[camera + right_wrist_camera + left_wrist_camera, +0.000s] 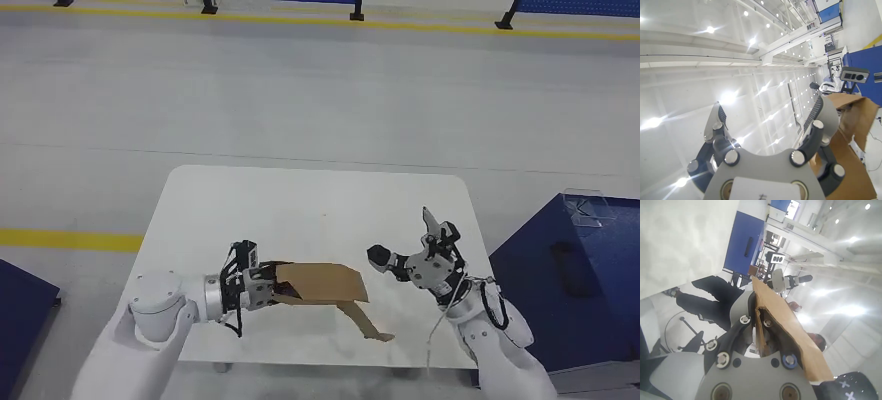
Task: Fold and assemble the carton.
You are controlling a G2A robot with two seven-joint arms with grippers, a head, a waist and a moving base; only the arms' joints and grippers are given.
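Observation:
A brown cardboard carton [322,283], partly folded, is held above the near part of the white table [310,210]. One flap [365,322] hangs down toward the table's front edge. My left gripper [268,285] is shut on the carton's left end; in the left wrist view its fingers [743,311] pinch the cardboard [783,323] edge. My right gripper [405,245] is open to the right of the carton, tilted upward, with nothing between its fingers [814,109]. The carton [853,121] sits just beside one of its fingers in the right wrist view.
A blue cabinet [575,270] stands right of the table, with a second blue object [15,300] at the left. A yellow floor line [70,240] runs to the left. The far half of the table is bare white surface.

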